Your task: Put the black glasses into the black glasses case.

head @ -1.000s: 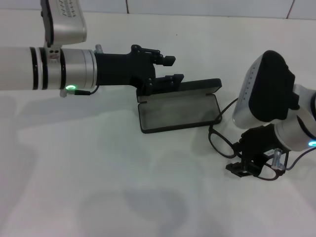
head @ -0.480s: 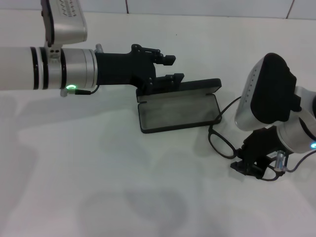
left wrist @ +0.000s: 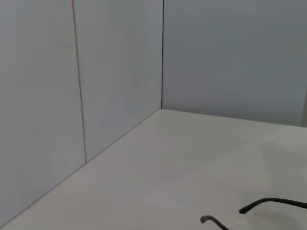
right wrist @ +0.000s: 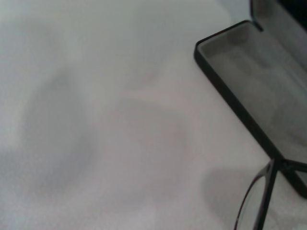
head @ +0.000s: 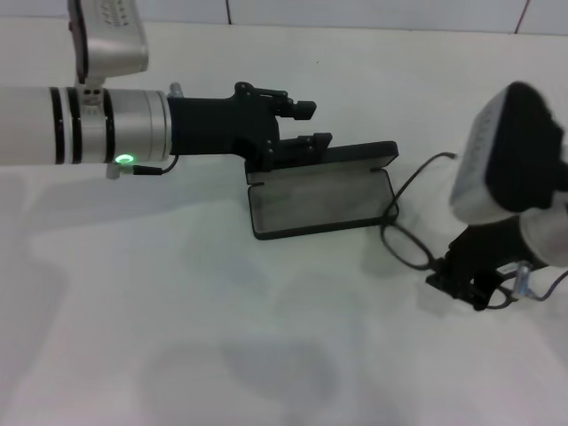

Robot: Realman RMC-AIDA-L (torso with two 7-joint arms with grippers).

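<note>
The black glasses case lies open at centre frame in my head view, its grey-lined tray facing up with nothing in it, the lid tilted back along the far edge. My left gripper reaches in from the upper left and sits at the lid's left end, the lower finger right at the lid's edge and the upper one clear above it, so the fingers stand well apart and clamp nothing that I can make out.

The black glasses are outside the case, on the white table at the tray's right front corner. One lens rim shows plainly just beside that corner; the other is mostly hidden under my right gripper, which sits low at the right edge of the frame, over the frame's far half. I cannot tell how its fingers stand. One temple arm curves up past the case's right end.

My right wrist view shows a lens rim beside the case's corner. A thin cable loops by my right wrist.
</note>
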